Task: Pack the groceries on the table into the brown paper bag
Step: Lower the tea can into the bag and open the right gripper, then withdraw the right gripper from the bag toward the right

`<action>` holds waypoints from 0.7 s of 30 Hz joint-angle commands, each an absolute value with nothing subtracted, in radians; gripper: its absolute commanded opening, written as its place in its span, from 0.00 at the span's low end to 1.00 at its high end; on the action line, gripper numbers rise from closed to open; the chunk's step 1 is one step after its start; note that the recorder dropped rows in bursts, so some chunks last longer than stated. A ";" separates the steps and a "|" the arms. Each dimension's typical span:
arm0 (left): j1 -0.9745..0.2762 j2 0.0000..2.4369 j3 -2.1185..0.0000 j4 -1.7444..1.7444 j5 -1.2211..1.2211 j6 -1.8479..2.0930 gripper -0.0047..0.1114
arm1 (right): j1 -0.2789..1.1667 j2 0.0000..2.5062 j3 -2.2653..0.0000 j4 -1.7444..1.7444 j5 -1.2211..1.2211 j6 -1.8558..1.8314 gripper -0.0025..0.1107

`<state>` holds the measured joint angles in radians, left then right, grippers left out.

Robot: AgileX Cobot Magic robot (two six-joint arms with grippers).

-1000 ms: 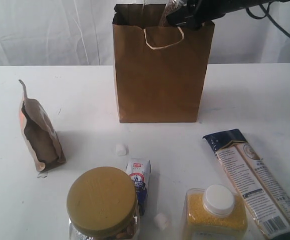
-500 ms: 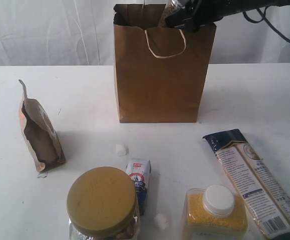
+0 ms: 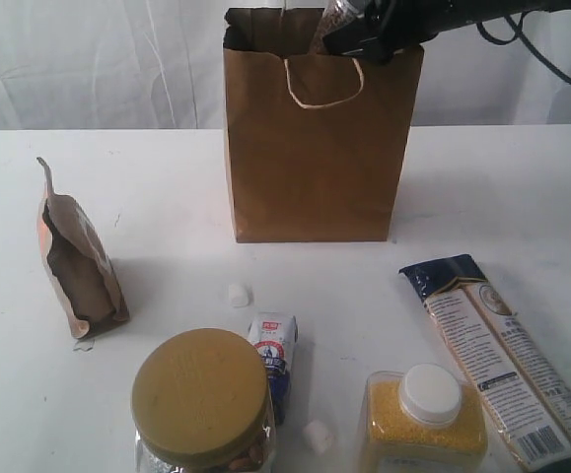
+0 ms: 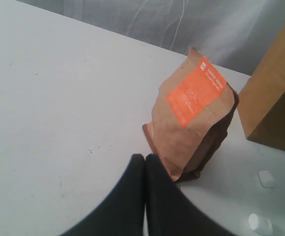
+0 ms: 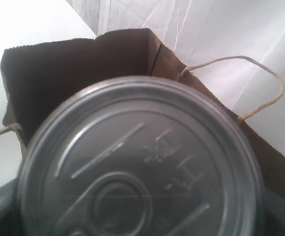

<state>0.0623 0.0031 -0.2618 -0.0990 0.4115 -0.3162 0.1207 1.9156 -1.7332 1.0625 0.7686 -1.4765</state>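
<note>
The can (image 5: 137, 162) sits in my right gripper (image 3: 362, 35), whose jaws are spread wide around its sides, with the pull-tab lid facing my wrist. It hangs tilted at the top rim of the paper bag (image 3: 310, 158), toward the one o'clock corner of the mouth. The bag stands upright at twelve o'clock on the table (image 3: 522, 187).

To do this well, I would first bring the can over the middle of the mouth, away from the near wall and the handle cord (image 3: 322, 84). The bag looks light, so a snag on either could tip it. I would then lower the can well inside before letting go, so it settles rather than drops.

My left gripper (image 4: 144, 196) is pressed closed with nothing in it, held well above the table and away from the pouch (image 4: 191, 123) at nine o'clock. The gold-lidded jar (image 3: 201, 399) waits at six and the noodle pack (image 3: 502, 360) at four.
</note>
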 commanded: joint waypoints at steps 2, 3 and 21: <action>0.057 0.000 -0.270 -0.108 0.416 -0.313 0.04 | 0.121 1.896 -1.744 1.132 0.753 -1.488 0.75; 0.057 0.000 -0.270 -0.108 0.416 -0.313 0.04 | 0.121 1.896 -1.744 1.139 0.735 -1.483 0.76; 0.057 0.000 -0.270 -0.108 0.416 -0.310 0.04 | 0.110 1.829 -1.744 1.076 0.809 -1.410 0.76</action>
